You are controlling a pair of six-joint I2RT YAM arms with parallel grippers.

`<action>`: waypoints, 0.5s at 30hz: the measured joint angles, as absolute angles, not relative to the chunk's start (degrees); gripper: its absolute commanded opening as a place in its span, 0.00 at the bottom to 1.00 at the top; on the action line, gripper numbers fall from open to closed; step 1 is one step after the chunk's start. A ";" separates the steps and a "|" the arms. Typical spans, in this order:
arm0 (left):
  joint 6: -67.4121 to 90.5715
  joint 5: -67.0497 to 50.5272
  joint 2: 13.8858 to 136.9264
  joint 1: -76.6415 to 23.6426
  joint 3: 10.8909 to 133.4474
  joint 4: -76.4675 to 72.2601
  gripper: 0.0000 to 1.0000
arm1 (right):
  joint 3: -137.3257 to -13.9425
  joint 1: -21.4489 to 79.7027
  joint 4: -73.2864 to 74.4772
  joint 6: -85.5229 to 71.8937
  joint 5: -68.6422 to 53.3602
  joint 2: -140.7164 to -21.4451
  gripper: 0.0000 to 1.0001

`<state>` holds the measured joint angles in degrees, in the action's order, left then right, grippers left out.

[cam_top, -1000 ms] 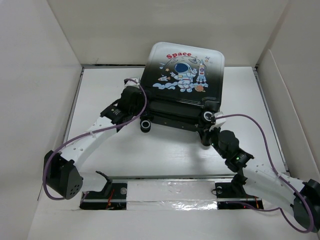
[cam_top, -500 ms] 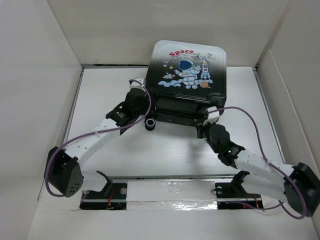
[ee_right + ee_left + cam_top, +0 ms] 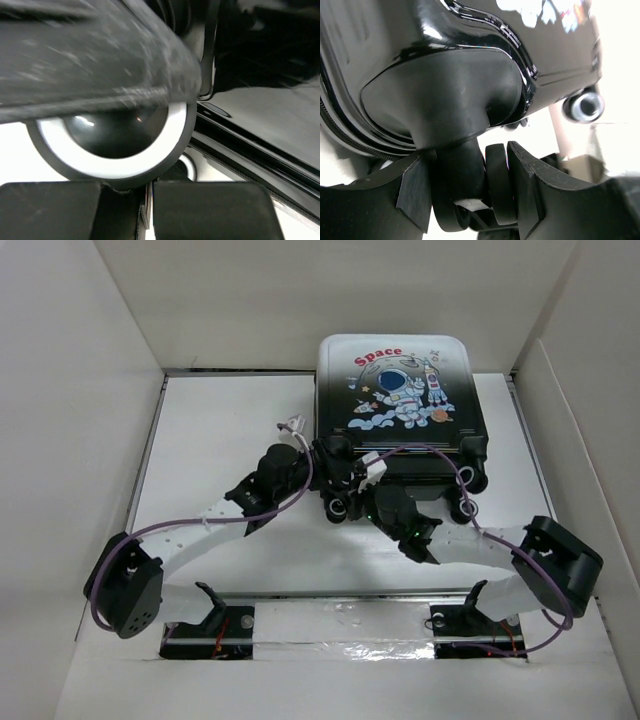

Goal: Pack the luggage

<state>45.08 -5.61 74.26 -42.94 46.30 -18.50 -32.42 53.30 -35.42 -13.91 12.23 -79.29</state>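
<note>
Lying shut, contents hidden: the luggage

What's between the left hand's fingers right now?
A luggage wheel. In the left wrist view its black twin caster fills the gap between the left hand's fingers.

The luggage lies at the far side of the table, right of the middle, wheels toward the arms. The left gripper is at the luggage's near left corner, fingers either side of a wheel. The right gripper is just on the near side of it, before the luggage's near edge.
</note>
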 measured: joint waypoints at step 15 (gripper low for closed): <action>61.06 2.52 67.64 -41.89 25.96 -48.58 0.00 | -32.80 56.38 -74.26 -31.64 12.05 -103.92 0.00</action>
<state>61.06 2.52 67.64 -41.89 25.96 -48.58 -32.80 56.38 -74.26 -31.64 12.05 -103.92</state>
